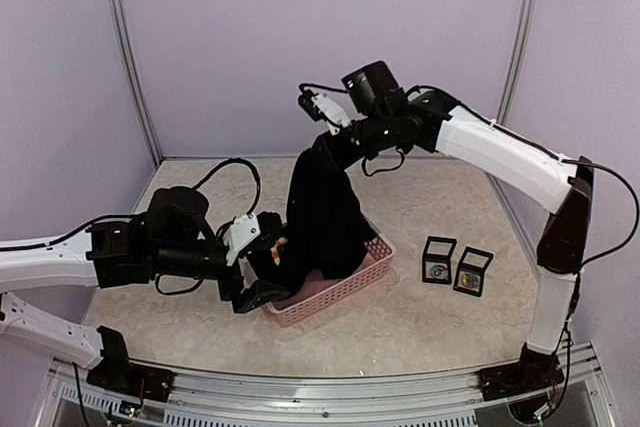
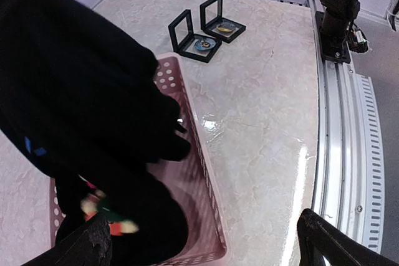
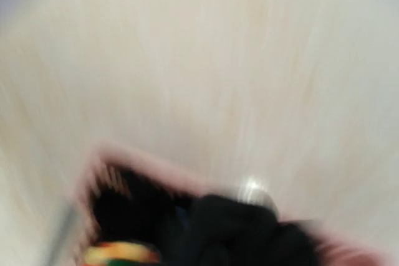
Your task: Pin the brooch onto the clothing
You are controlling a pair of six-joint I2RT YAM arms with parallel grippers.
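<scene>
- Top external view: a pink basket (image 1: 345, 292) sits on the bench (image 1: 420, 327), with the black shirt (image 1: 320, 217) partly inside it.
- Right fingers (image 1: 325, 145) are closed on the shirt's top, high above the basket. The cloth hangs from them in a tall column, its lower end inside the basket.
- Left fingers (image 2: 324, 244) are spread wide and hold nothing. They are well above the bench at the basket's near-left side, one tip over the cloth and one over bare bench.
- A bright yellow-red patch (image 1: 280, 244) on the shirt shows at the basket's left edge. In the left wrist view it lies in the folds down in the basket.
- Two small black cases stand open on the bench to the right of the basket, just beside each other and apart from it.
- The brooch (image 1: 437, 271) lies in the case (image 1: 438, 259) nearer the basket, touching neither arm nor the shirt.
- The second case (image 1: 472, 270) holds a golden piece (image 1: 467, 278).
- Right wrist view is badly blurred: only the pink rim, black cloth, yellow-red patch and pale bench can be told.
</scene>
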